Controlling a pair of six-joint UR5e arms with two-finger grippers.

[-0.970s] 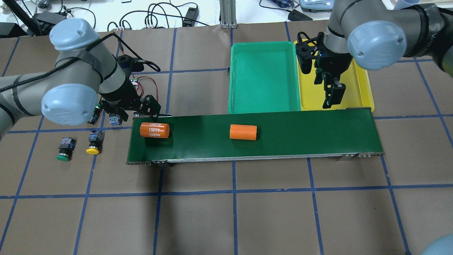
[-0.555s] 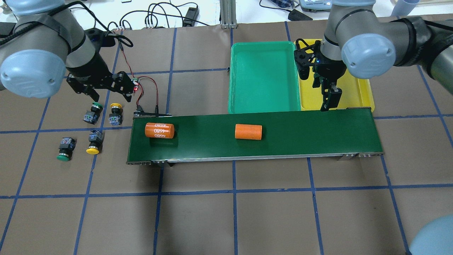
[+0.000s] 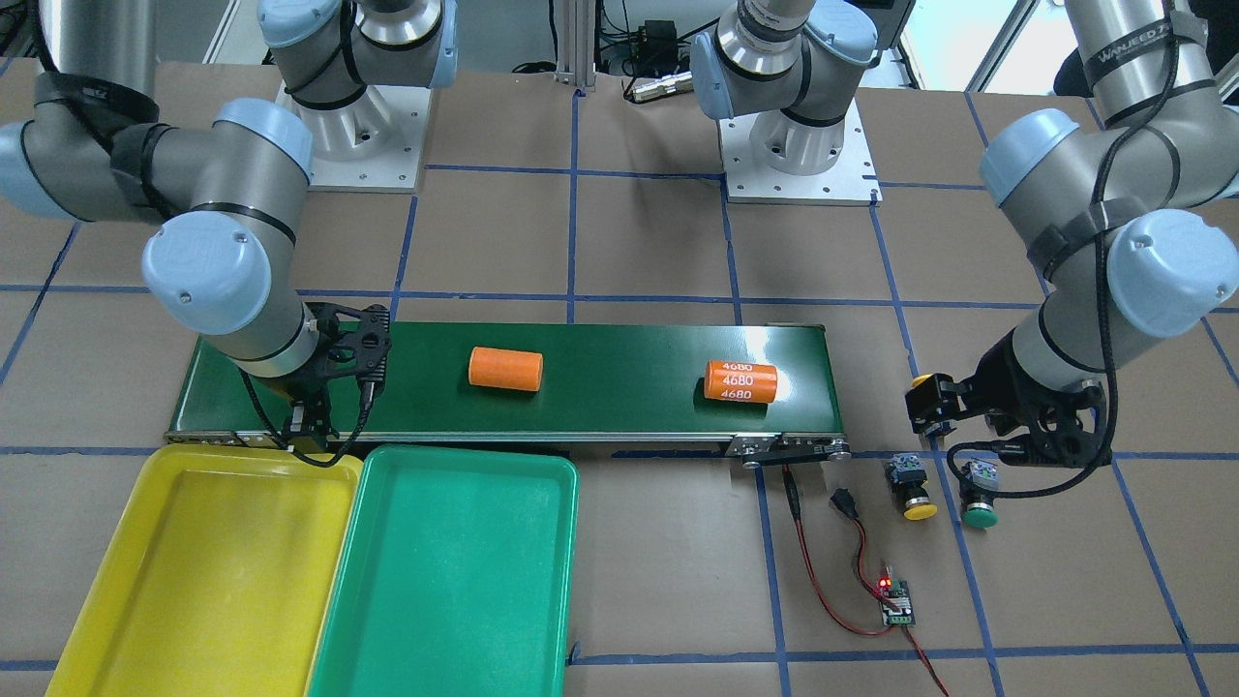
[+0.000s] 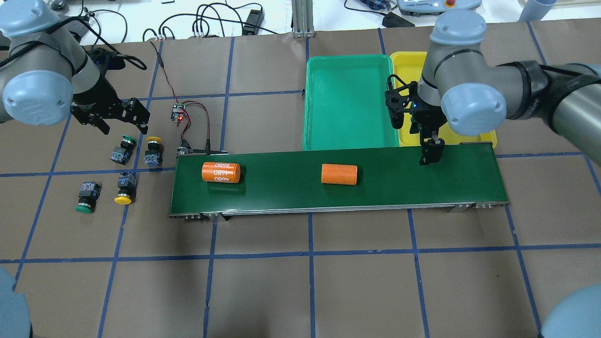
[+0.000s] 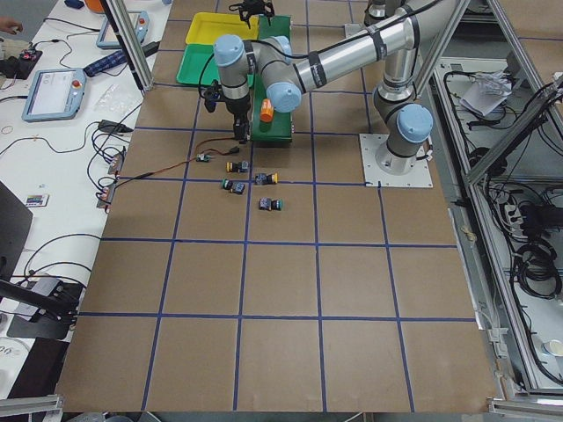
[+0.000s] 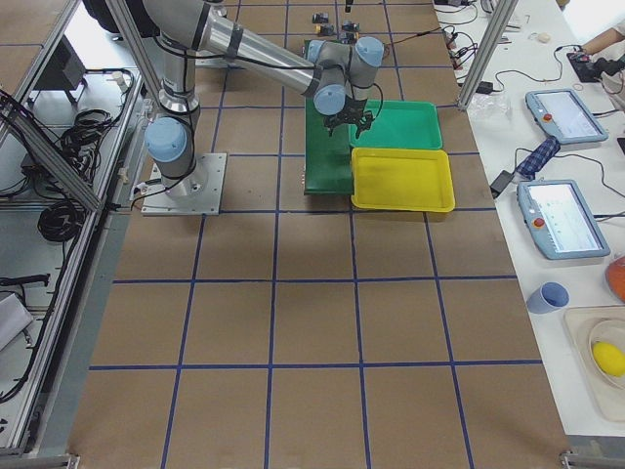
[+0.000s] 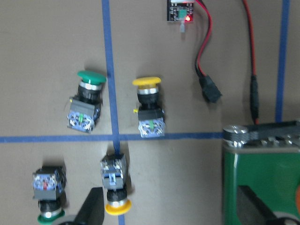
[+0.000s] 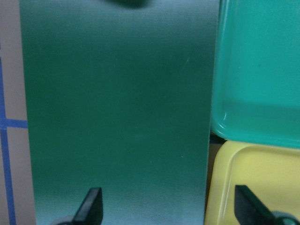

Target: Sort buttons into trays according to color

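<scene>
My left pincer [image 4: 121, 125] hangs spread wide and empty off the left end of the long dark-green conveyor belt [image 4: 399, 188]. The four black push-buttons with green or yellow caps [image 4: 123, 149] lie close below it on the brown desk [image 4: 281, 291], with their long axes fore-aft. My right pincer [image 4: 429, 155], equally wide, is over the belt's right end. I judge the left arm far nearer.
</scene>
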